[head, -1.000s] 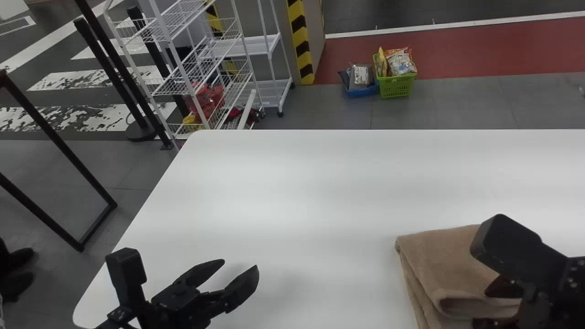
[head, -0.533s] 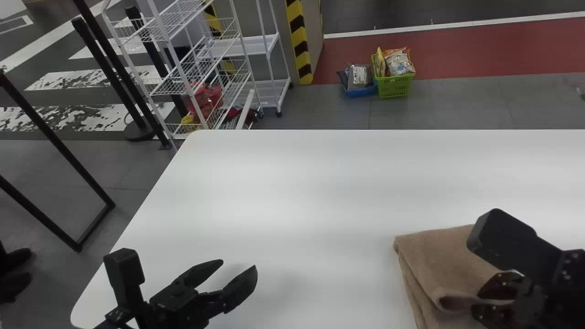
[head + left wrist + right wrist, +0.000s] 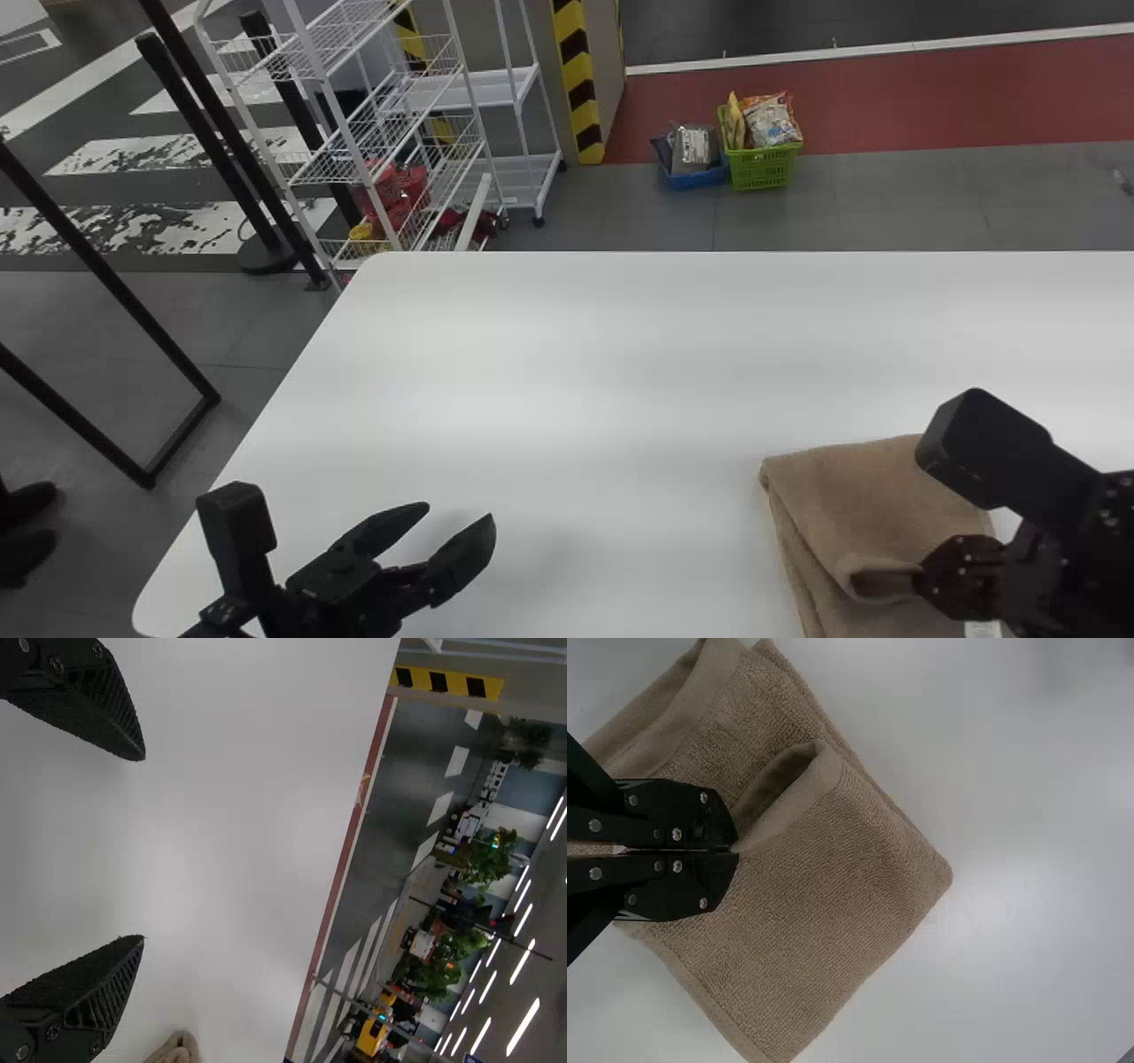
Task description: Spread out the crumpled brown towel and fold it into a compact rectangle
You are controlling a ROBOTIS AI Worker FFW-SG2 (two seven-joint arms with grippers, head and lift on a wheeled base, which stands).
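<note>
White counter (image 3: 549, 381) carries the partly folded brown towel (image 3: 873, 496), toward the robot's right. The right gripper (image 3: 737, 851) has closed its jaws, now clamped on a raised flap, so straightening or folding could follow. Jaws apart, the left gripper (image 3: 461, 511) waits.

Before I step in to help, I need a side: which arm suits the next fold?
Right, likely: the right gripper is shut on the towel, while the left gripper hangs open, away from it.

Towel (image 3: 868, 505) on table (image 3: 576, 381), baskets (image 3: 764, 167) beyond table
</note>
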